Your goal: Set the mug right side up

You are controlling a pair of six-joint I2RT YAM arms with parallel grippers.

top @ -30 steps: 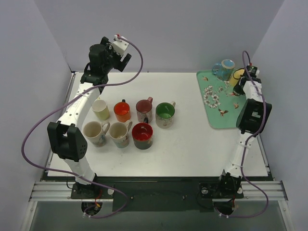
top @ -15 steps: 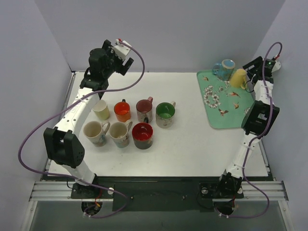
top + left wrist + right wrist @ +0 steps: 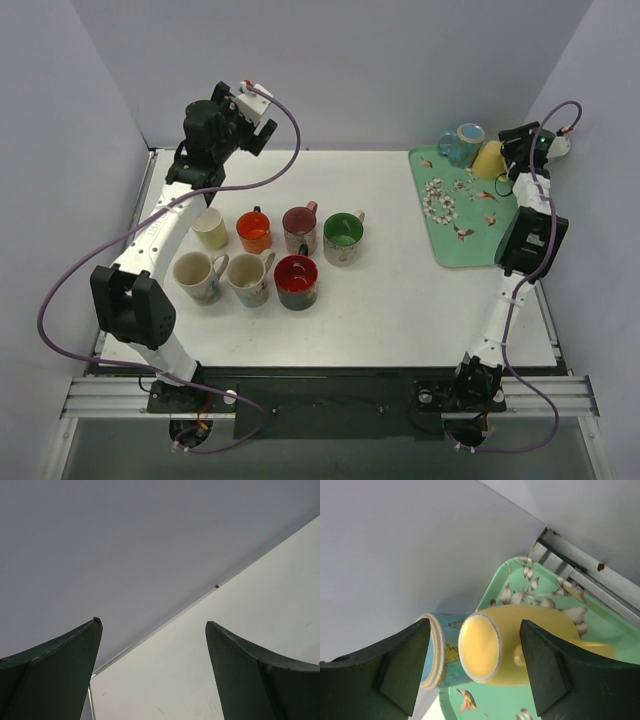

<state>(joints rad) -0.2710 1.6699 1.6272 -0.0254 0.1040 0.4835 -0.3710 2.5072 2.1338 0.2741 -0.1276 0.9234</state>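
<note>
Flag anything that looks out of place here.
On the green tray, the yellow mug and the blue mug beside it show their closed bases, not their mouths; the table mugs stand mouth up.

the yellow mug (image 3: 540,625) is showing a smooth glazed ceramic skin with a soft shine, its base ring looking paler and duller. the blue mug (image 3: 451,652) touching it is looking glazed too. the tray (image 3: 492,700) is gleaming, smooth and painted; whether plastic or enamel is not clear. the right fingers (image 3: 555,680) are looking like matt dark green plastic. the table (image 3: 400,300) is lying white, smooth and matt. the rail (image 3: 110,398) is shining as bare metal.
</note>
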